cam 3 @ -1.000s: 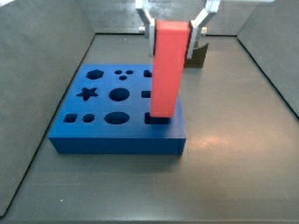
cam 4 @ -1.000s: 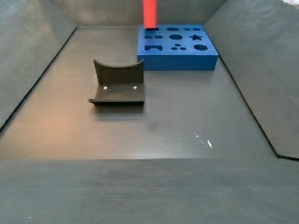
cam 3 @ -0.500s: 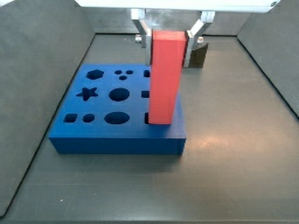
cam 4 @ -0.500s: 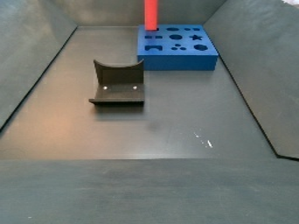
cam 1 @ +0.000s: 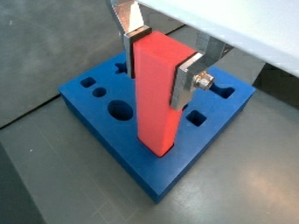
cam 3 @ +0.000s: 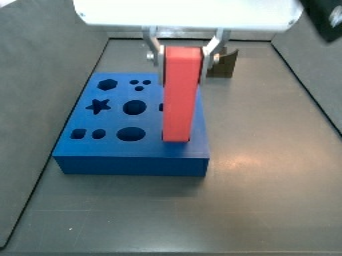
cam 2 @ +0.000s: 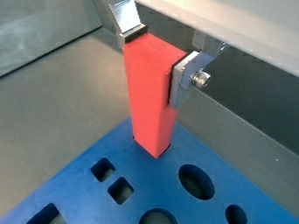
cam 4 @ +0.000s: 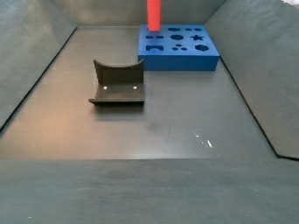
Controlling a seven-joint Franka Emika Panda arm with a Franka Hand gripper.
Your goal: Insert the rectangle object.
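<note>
Side view, nearest: small dark olive curved holder (cam 4: 117, 83) on the dark floor (cam 4: 152, 140), well apart from the claw and nearer the camera. Beyond it, blue foam block w/ shaped holes (cam 4: 179, 46) (star, circles, squares), directly below the claw.

Long plain red-pink rectangular bar (cam 3: 179, 95), smooth-sided, stands upright; its lower end meets the blue block (cam 3: 131, 120) at the corner rectangular slot. How deep it sits in the slot cannot be told.

Two-finger parallel-jaw gripper (cam 3: 182, 48), flat silver plates, is clamped on the bar's upper part, one finger (cam 1: 188, 77) on each opposite face; seen in both wrist views, w/ a bolt on the near plate. Wrist view from the opposite side: bar (cam 2: 153, 96) vertical between the fingers (cam 2: 187, 76), its base at the block (cam 2: 152, 188) edge.

Other side view, farthest: the same dark holder (cam 3: 227, 63) behind the claw, partly hidden.
</note>
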